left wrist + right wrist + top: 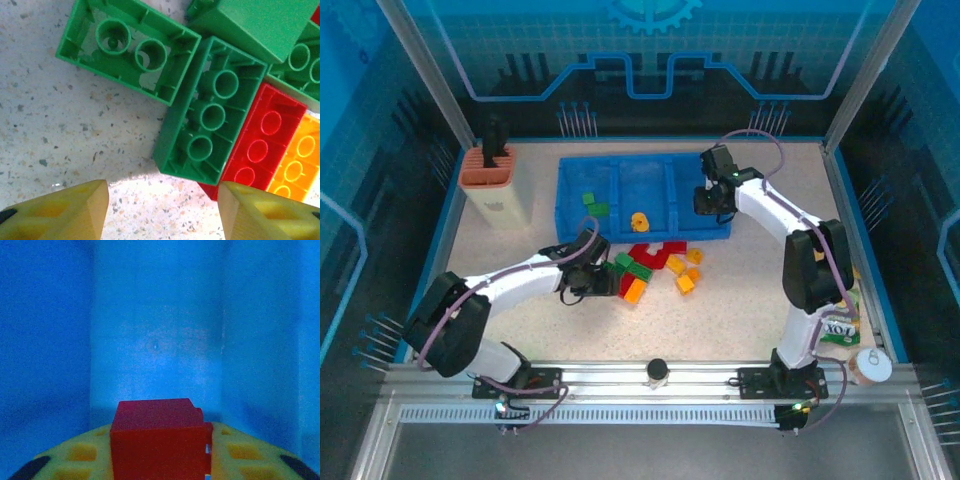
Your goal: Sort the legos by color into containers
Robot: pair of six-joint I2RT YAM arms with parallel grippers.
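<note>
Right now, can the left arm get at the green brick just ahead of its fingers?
Probably yes: the left gripper is open, the green brick lies just ahead, nothing between; a red brick against it may crowd one finger.

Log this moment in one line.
left gripper open above green plastic bricks | right gripper over blue plastic tray, red plastic brick between fingers

The speckled bench [760,280] carries a blue tray [564,190], loose legos [655,262] just before it, a holder [492,185] at left and a packet [840,325] at right.
</note>
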